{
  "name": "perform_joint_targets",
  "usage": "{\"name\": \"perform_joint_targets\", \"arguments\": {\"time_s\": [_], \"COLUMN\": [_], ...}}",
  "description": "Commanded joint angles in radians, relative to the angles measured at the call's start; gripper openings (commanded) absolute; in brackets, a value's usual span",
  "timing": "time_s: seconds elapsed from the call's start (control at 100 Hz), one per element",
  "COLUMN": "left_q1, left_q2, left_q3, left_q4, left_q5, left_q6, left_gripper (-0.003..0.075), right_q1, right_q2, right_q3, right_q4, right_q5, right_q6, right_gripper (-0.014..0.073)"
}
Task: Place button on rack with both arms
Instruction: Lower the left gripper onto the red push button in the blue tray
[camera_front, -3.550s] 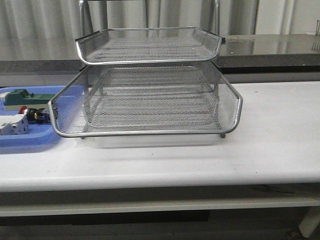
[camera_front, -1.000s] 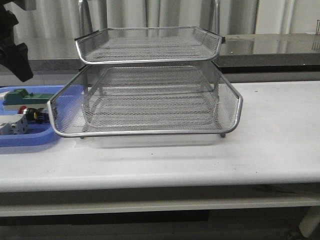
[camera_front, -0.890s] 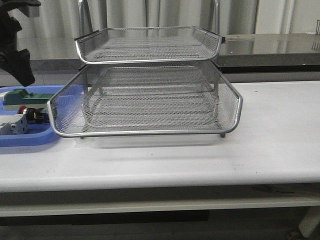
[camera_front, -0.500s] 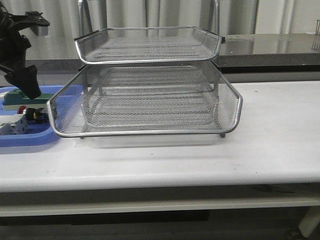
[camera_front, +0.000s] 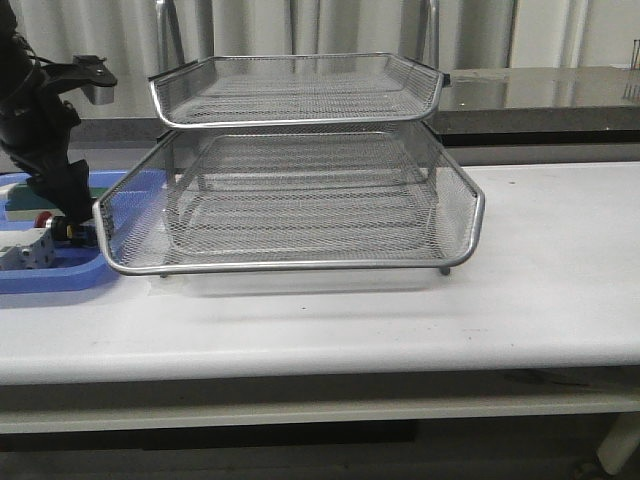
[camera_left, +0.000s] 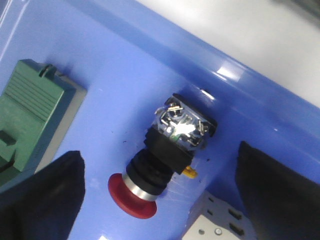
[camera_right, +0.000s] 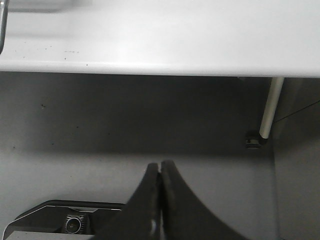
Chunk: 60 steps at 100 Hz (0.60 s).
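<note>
The button (camera_left: 165, 160) lies on its side in the blue tray (camera_left: 125, 75), red head (camera_left: 132, 197) to the left, black body to the right of it. My left gripper (camera_left: 160, 167) is open, one dark finger (camera_left: 45, 195) on each side of the button, neither touching it. In the front view the left gripper (camera_front: 70, 212) reaches down into the blue tray (camera_front: 50, 275) just left of the rack (camera_front: 300, 266), and the button's red head (camera_front: 43, 218) and part of its black body show. My right gripper (camera_right: 160, 166) is shut and empty, higher than the table's edge (camera_right: 150, 50); it is out of the front view.
A green block (camera_left: 30, 110) and a white block (camera_left: 215, 225) lie in the blue tray close to the button. The rack's lower tier corner (camera_front: 105, 225) juts out right beside the left gripper. A table leg (camera_right: 270, 107) stands near the right gripper.
The left arm entered from the upper left and has come down and rightward into the blue tray, now covering part of the button's body. The rack and blocks have not moved.
</note>
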<state>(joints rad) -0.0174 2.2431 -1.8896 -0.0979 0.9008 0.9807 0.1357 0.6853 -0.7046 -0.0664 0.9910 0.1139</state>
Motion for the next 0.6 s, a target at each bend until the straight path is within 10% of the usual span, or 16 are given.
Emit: {"name": "perform_joint_targets", "arguments": {"time_s": [0.0, 0.59], "left_q1": [-0.005, -0.005], "left_q2": [-0.048, 0.020], "left_q3": [-0.037, -0.084], "left_q4": [-0.016, -0.007], "left_q5": [-0.035, -0.052], "left_q6": [0.003, 0.003], "left_gripper": [0.0591, 0.0591], "right_q1": [0.002, 0.002], "right_q2": [-0.002, -0.002], "right_q3": [-0.033, -0.033], "right_q4": [-0.013, -0.013], "right_q5": [-0.047, -0.046], "right_q6": [-0.004, -0.004], "right_gripper": [-0.0071, -0.0071]}}
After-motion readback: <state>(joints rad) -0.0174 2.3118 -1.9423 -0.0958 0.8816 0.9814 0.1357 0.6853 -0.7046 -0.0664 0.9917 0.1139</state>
